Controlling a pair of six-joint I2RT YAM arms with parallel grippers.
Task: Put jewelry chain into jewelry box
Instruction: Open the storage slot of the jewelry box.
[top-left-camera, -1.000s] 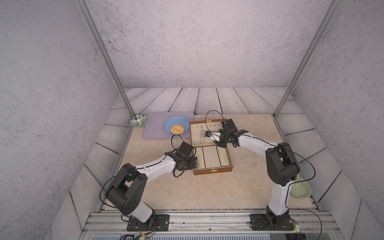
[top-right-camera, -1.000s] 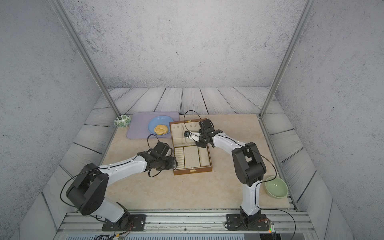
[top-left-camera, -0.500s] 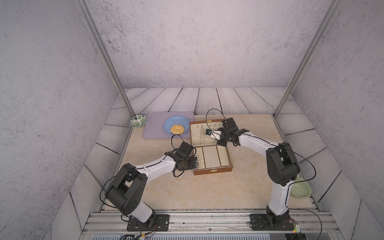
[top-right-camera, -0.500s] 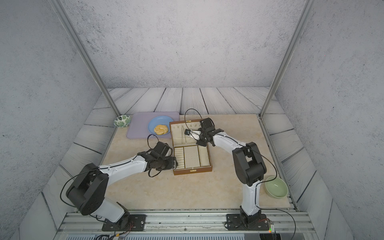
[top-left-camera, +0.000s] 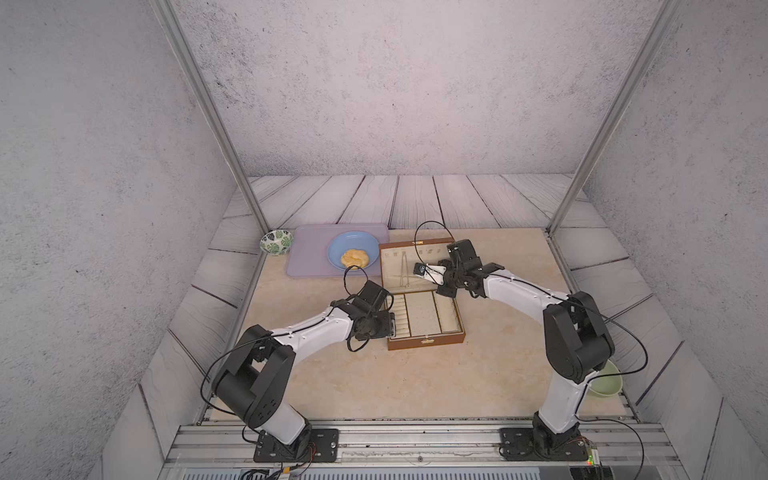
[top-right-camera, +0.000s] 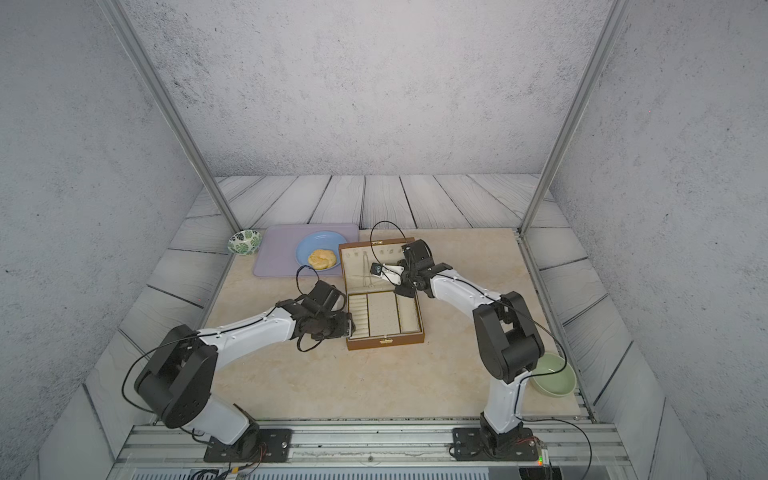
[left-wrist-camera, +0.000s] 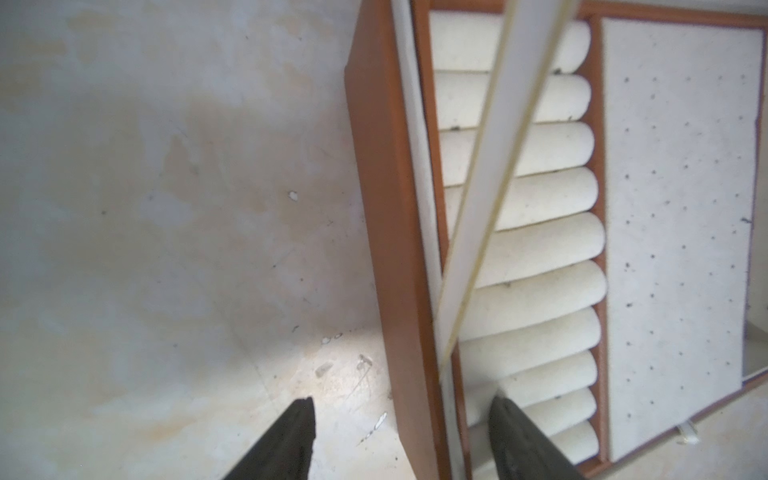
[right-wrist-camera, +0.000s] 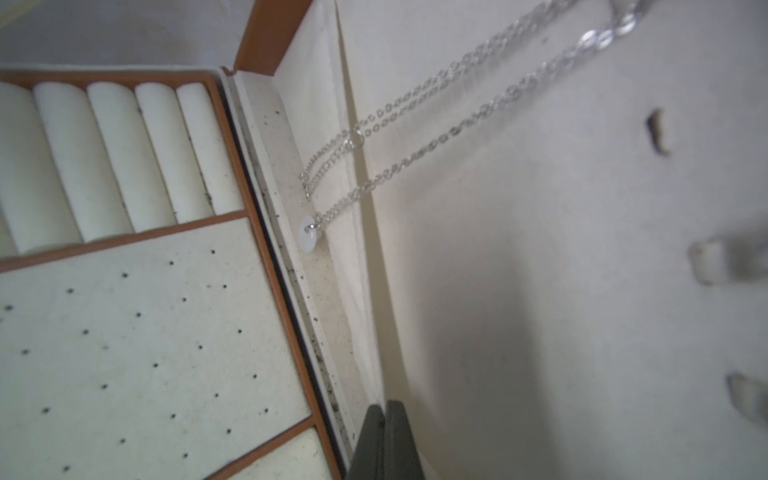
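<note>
The brown jewelry box (top-left-camera: 426, 341) (top-right-camera: 385, 341) lies open on the table, its cream-lined lid tilted back. The jewelry chain (right-wrist-camera: 415, 160) hangs down the lid lining, and a small white round pendant (right-wrist-camera: 309, 239) at its end rests near the hinge. In both top views the chain is a faint strand (top-left-camera: 402, 272) (top-right-camera: 365, 270). My right gripper (right-wrist-camera: 384, 415) (top-left-camera: 419, 270) is shut on the edge of the lid's pocket flap, in front of the lid lining and apart from the chain. My left gripper (left-wrist-camera: 403, 401) (top-left-camera: 390, 328) is open astride the box's left wall, with one finger over the ring rolls.
A lilac tray (top-left-camera: 307, 257) to the left of the box's lid carries a blue plate (top-left-camera: 353, 245) with a pastry (top-left-camera: 354, 258). A leaf-patterned bowl (top-left-camera: 276, 242) stands at the back left and a green bowl (top-left-camera: 606, 380) by the right arm's base. A cream ribbon stay (left-wrist-camera: 486, 166) crosses above the ring rolls.
My right gripper has closed from partly open and shifted slightly right across the lid. The left arm and the box have not moved.
</note>
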